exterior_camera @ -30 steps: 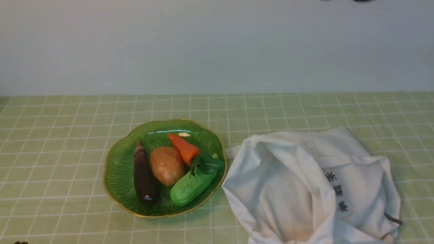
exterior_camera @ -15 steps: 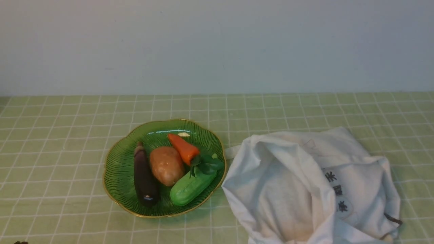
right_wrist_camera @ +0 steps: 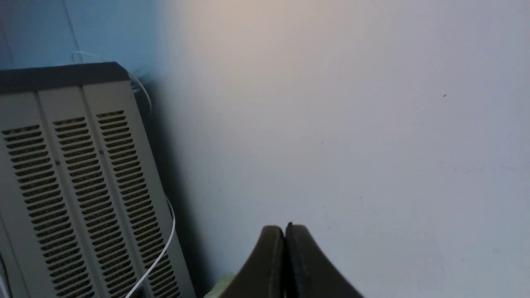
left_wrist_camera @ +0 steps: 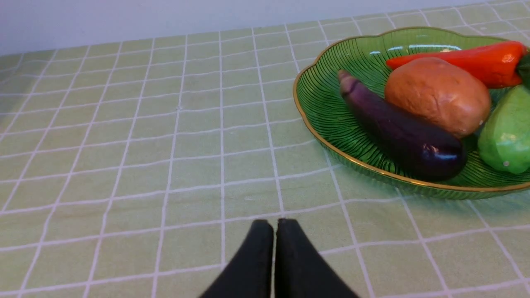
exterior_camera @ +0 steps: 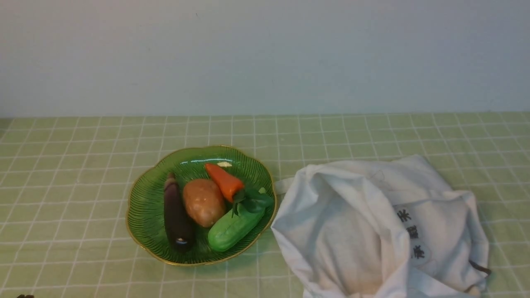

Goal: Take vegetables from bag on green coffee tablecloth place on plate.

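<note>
- The long glossy purple eggplant stays put on the ribbed green gold-rimmed plate; the task looks finished.
- Left gripper and right gripper are pinched closed, empty.

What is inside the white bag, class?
The bag gapes open; only bare white cloth shows inside. Folds cover the deeper part, so anything there is hidden.

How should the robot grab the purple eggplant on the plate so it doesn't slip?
From straight above, probably, pinching the eggplant across its thicker half nearer the robot. It lies flat on the plate, pointing away; the potato crowds its far half on the right, while the near half seems free on both sides. Avoid the glossy rounded tip.
</note>
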### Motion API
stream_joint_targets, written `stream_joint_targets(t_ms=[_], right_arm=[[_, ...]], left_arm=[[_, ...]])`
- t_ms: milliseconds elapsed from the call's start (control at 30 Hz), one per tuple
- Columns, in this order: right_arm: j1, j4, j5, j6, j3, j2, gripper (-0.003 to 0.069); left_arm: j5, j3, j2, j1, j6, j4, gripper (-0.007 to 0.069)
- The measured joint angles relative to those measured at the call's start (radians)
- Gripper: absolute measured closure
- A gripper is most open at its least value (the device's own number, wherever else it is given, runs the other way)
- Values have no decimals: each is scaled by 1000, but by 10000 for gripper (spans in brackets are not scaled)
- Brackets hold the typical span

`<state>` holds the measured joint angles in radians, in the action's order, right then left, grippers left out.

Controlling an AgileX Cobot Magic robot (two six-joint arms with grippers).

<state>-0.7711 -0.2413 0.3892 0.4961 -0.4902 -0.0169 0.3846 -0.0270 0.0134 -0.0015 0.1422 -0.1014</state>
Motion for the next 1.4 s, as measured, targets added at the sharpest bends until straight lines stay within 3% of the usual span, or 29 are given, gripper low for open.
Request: stream_joint_targets(t_ms=[200,467,700,800,1100,1300,1400], right_arm=[[0,14,-9,-48,22,-1,676],[0,249,-18,-426,52,-1,676],[35,219,-27,-478,93,-1,676],[122,182,-29,-481,147,-1,676],[528,192,-27,-477,384,-1,676],[697,250,-10,-469,509,-1,676],[737,251,-6,-471,511,0,676]], left_arm=[[0,0,0,0,0,0,629],[0,0,0,0,0,0,629],[0,0,0,0,0,0,629],[0,0,0,0,0,0,629],[0,0,0,0,0,0,629],[0,0,0,0,0,0,629],[0,0,0,0,0,0,629]])
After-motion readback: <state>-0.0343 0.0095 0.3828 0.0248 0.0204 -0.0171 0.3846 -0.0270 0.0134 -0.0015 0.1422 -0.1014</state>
